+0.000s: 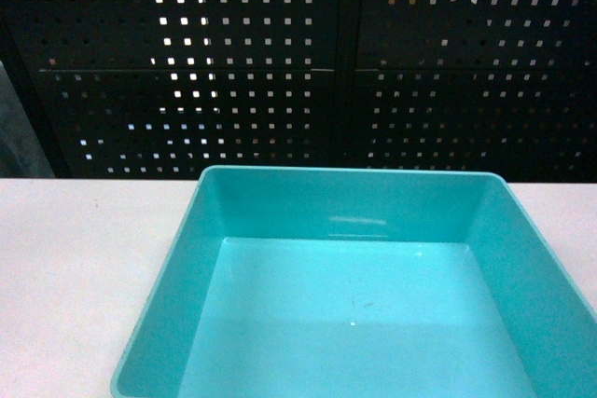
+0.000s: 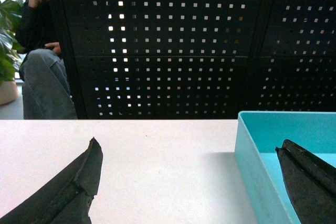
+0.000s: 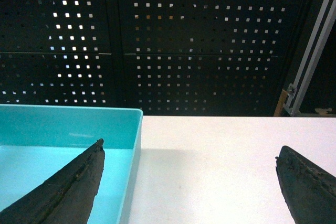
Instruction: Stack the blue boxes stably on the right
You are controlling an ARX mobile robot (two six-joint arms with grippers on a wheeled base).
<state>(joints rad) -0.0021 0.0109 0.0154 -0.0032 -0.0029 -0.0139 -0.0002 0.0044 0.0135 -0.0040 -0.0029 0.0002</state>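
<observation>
A black perforated panel (image 1: 298, 62) fills the background in all three views, with light showing through some of its square holes. In front of it runs the pale desk (image 1: 75, 258), whose bare surface stretches to the left and right of the only tub in sight.

The turquoise tub (image 1: 233, 202) sits on the desk close to the robot, slightly right of centre in the head view, its near edge cut off by the bottom of the picture. It stands upright and level with nothing in it. Its walls slope outward to a rounded rim.

The left claw (image 2: 189, 182) has its fingers spread wide apart, holding nothing. Its left finger (image 2: 73, 187) is above bare desk, and its right finger (image 2: 310, 182) is on the robot's side of the tub, so no wall lies between the two.

The right claw (image 3: 189, 182) is likewise wide apart and holds nothing. Both its fingers are on the robot's side of the tub, with no wall between them.

At the left edge of the left wrist view a seated person (image 2: 42, 77) in dark clothes and a potted plant (image 2: 8, 35) show beyond the panel. A metal frame post (image 3: 312, 51) leans at the right edge of the right wrist view.
</observation>
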